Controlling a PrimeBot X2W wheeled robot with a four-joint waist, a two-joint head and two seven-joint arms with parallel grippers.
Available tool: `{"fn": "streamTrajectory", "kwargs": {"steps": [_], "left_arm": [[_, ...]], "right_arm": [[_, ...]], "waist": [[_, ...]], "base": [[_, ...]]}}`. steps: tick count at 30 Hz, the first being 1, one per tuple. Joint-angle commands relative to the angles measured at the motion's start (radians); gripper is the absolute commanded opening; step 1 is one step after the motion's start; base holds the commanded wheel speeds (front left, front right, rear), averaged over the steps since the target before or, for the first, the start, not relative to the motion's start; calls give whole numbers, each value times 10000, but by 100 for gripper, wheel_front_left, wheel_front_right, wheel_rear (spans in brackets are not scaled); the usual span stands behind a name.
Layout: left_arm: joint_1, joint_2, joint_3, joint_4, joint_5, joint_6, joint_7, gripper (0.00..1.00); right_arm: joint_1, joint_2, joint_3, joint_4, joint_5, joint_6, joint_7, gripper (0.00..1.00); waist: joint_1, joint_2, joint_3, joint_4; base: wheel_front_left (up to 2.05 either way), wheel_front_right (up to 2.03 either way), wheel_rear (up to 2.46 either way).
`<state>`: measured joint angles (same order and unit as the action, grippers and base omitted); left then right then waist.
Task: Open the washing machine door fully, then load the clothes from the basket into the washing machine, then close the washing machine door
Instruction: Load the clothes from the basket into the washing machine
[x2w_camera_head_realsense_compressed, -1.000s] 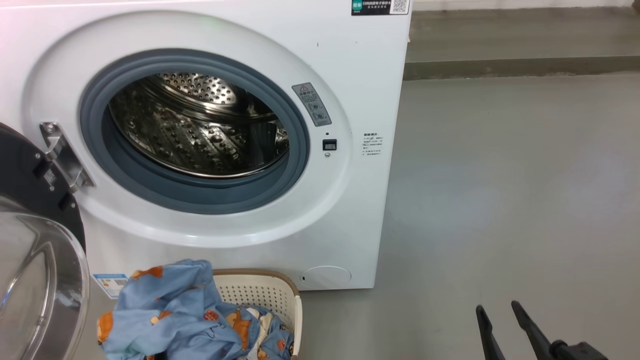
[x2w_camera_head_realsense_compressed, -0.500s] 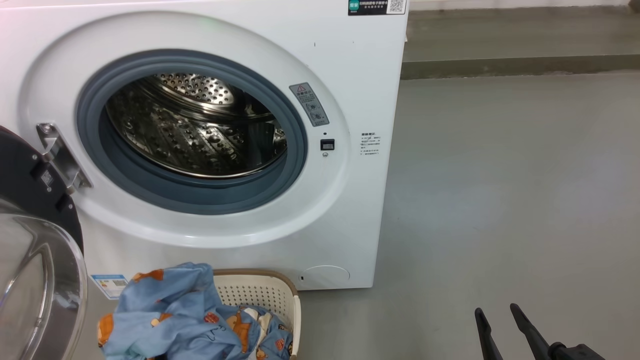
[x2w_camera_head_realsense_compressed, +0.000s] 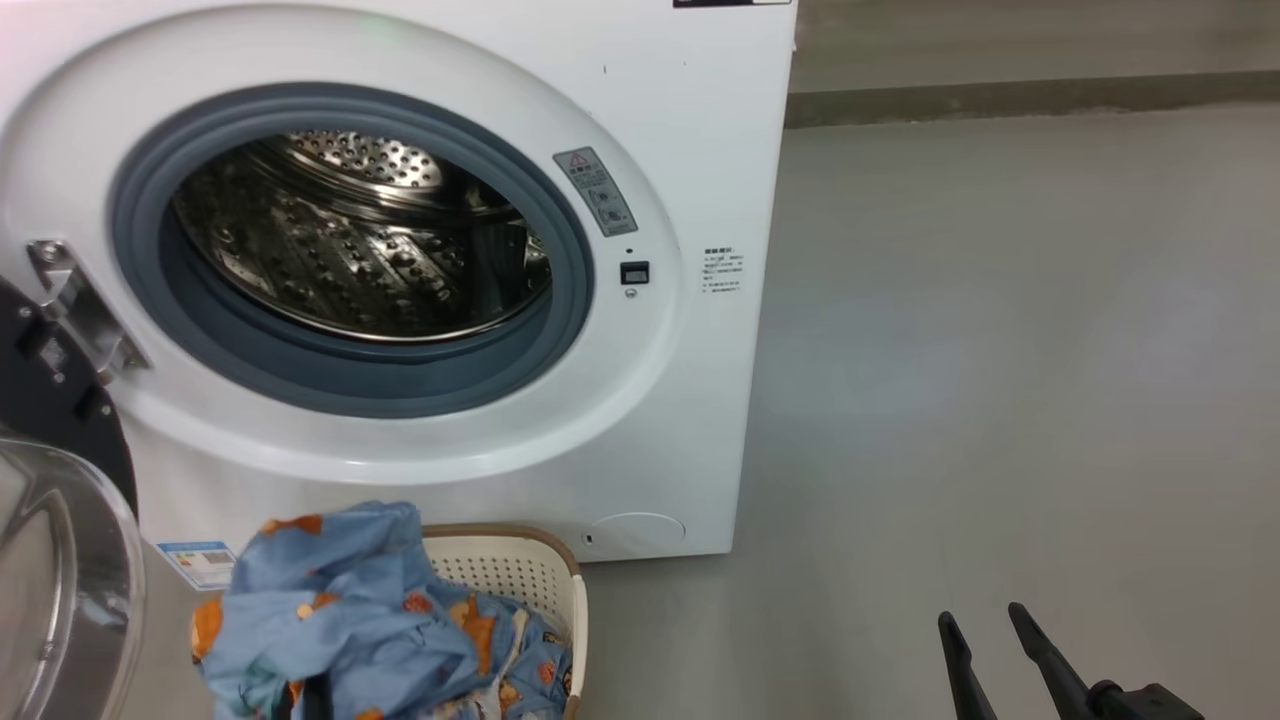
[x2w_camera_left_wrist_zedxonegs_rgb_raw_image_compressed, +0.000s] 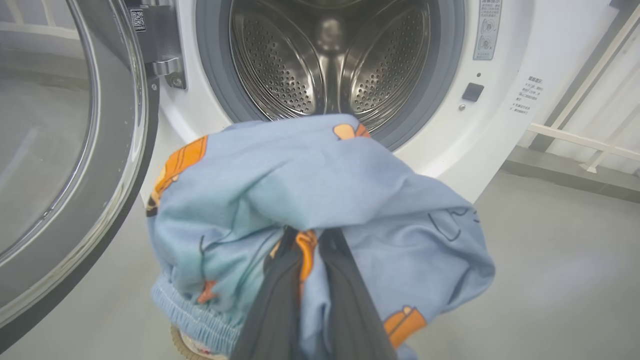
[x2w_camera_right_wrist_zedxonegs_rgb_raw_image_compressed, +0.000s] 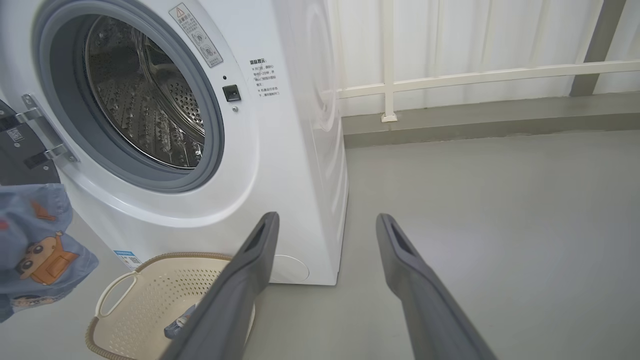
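Observation:
The washing machine (x2w_camera_head_realsense_compressed: 700, 150) stands with its steel drum (x2w_camera_head_realsense_compressed: 350, 240) exposed. The washing machine door (x2w_camera_head_realsense_compressed: 60, 560) is swung out to the left, its black rim and glass bowl (x2w_camera_left_wrist_zedxonegs_rgb_raw_image_compressed: 45, 150) beside my left arm. My left gripper (x2w_camera_left_wrist_zedxonegs_rgb_raw_image_compressed: 309, 240) is shut on the clothes (x2w_camera_left_wrist_zedxonegs_rgb_raw_image_compressed: 320, 190), a light blue bundle with orange figures. It holds them up in front of the drum mouth, above the cream basket (x2w_camera_right_wrist_zedxonegs_rgb_raw_image_compressed: 165, 295). The clothes (x2w_camera_head_realsense_compressed: 340, 610) cover the basket's (x2w_camera_head_realsense_compressed: 520, 570) left part. A small piece of cloth (x2w_camera_right_wrist_zedxonegs_rgb_raw_image_compressed: 179, 322) lies in the basket. My right gripper (x2w_camera_right_wrist_zedxonegs_rgb_raw_image_compressed: 326, 220) hangs open over the floor, right of the machine.
Grey floor (x2w_camera_head_realsense_compressed: 1000, 350) stretches right of the machine to a low kerb (x2w_camera_head_realsense_compressed: 1000, 95). A white railing (x2w_camera_right_wrist_zedxonegs_rgb_raw_image_compressed: 475, 75) runs behind it. A round flap (x2w_camera_head_realsense_compressed: 635, 530) and a blue label (x2w_camera_head_realsense_compressed: 200, 562) sit low on the machine's front.
The whole head view has shifted slightly, so the camera moved. The clothes bundle has shifted shape a little in my left gripper. My right gripper keeps its place.

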<state>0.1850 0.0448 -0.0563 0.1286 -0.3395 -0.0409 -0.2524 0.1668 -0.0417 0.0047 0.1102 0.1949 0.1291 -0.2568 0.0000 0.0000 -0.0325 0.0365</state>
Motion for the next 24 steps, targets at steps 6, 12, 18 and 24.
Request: {"fn": "streamTrajectory", "kwargs": {"steps": [6, 12, 18, 24], "left_arm": [[-1670, 75, 521, 314, 98, -129, -93, 0], [-3441, 463, 935, 939, 248, -197, -93, 0], [-5938, 1398, 1443, 2046, 541, -111, -93, 0], [-8033, 2406, 1641, 3238, 822, -44, -87, 0]], "right_arm": [[-578, -85, 382, -284, 215, 16, -49, 100], [-1122, -85, 603, -347, 407, 16, -49, 100], [-1853, -85, 947, -321, 658, 16, -49, 100], [-2291, -85, 1303, -256, 883, 16, -49, 100]], "waist": [[0, 0, 697, -560], [0, 0, 1749, -1187], [0, 0, 3092, -2138], [0, 0, 4075, -2952]], "base": [[0, 0, 0], [0, 0, 0], [0, 0, 0], [0, 0, 0]]}}
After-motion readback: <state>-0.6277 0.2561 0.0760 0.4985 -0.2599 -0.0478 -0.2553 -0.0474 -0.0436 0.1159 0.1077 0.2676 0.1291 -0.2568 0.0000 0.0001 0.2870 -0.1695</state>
